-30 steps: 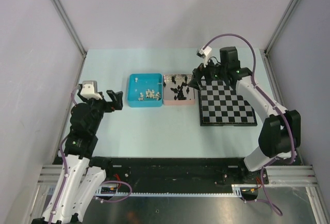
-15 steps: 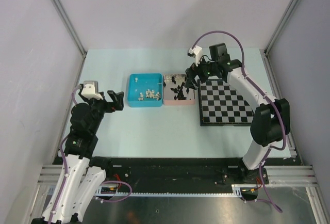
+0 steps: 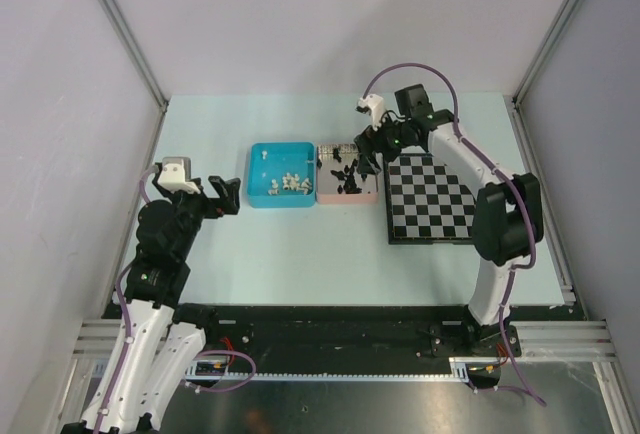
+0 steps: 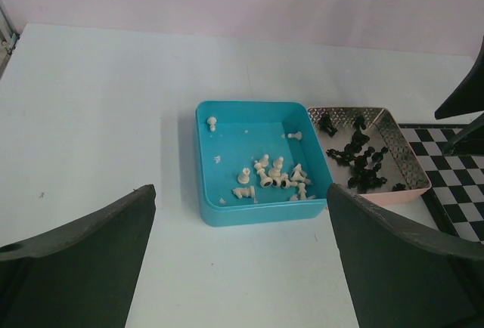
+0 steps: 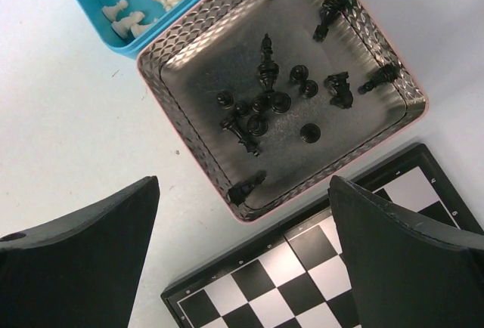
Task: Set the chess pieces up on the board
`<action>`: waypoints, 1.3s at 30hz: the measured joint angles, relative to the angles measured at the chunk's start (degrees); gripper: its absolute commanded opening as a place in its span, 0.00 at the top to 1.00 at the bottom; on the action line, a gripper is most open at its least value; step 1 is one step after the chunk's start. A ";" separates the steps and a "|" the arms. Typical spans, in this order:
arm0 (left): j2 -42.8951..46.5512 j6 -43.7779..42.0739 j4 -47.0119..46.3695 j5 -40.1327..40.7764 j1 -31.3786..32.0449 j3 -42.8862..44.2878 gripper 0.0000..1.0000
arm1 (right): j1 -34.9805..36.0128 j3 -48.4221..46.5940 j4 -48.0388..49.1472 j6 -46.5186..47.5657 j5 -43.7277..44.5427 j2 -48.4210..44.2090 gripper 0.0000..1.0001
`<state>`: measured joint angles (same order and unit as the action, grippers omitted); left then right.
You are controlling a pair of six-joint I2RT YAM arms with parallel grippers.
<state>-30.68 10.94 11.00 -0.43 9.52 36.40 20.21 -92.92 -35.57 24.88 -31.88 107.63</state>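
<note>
Currently: left gripper (image 3: 222, 197), jaws wide, empty, near its base. Board (image 3: 440, 204), no pieces seen on it. White pieces (image 4: 276, 175) in blue tray (image 4: 261, 211). Black pieces (image 5: 259, 105) in pink tray (image 5: 178, 128), clumped, several toppled. Right gripper (image 3: 363, 159), jaws wide, empty, above them. Risks: pinching two touching pieces; a toppled piece slipping.

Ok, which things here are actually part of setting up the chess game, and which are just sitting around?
Part of the job: black chess pieces, white chess pieces, board, open right tool near the pink tray.
Just there: blue tray and pink tray, only holding the pieces; left tool, open, holding nothing.
</note>
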 measured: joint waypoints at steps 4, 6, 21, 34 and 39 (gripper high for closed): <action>-0.02 -0.04 0.00 -0.02 0.00 0.00 0.00 | 0.22 -1.31 -0.90 -0.24 1.57 1.60 0.08; -0.07 -0.07 0.00 -0.04 0.00 0.00 0.00 | 0.26 -1.73 -1.16 -0.57 2.58 2.03 0.14; -0.57 -0.55 0.02 -0.02 0.00 -0.09 0.00 | 4.31 -16.50 -8.24 -0.83 7.10 15.80 0.54; -0.55 -0.55 0.02 -0.04 0.00 -0.09 0.00 | 6.47 -21.97 -9.99 -0.85 13.81 22.73 0.56; -0.57 -0.57 0.00 -0.07 0.00 -0.09 0.00 | 6.32 -23.74 -10.12 -0.85 14.93 24.50 0.59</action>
<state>-31.24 10.37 11.00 -0.49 9.52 36.32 26.52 -116.66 -45.69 24.03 -16.95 132.14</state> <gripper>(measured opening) 0.996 0.425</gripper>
